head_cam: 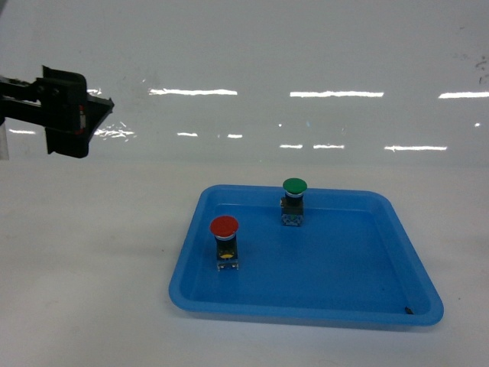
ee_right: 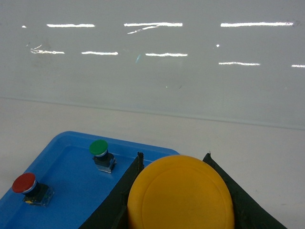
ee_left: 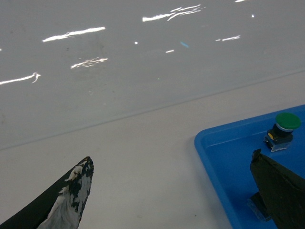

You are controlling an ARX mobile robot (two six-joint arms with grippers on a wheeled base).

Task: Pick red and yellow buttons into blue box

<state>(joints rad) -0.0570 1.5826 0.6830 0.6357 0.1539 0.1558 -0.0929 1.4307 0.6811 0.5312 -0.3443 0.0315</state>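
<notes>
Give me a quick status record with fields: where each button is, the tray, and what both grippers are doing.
red button: upright in the blue box, front left part
green button: upright in the blue box, nearer the back rim
yellow button: held between the right gripper's fingers, not in the box
blue box: on the white table, two buttons inside
left gripper: open, empty, raised at the box's left side
right gripper: shut on the yellow button; not seen in the head view
left to do: yellow button into the box
</notes>
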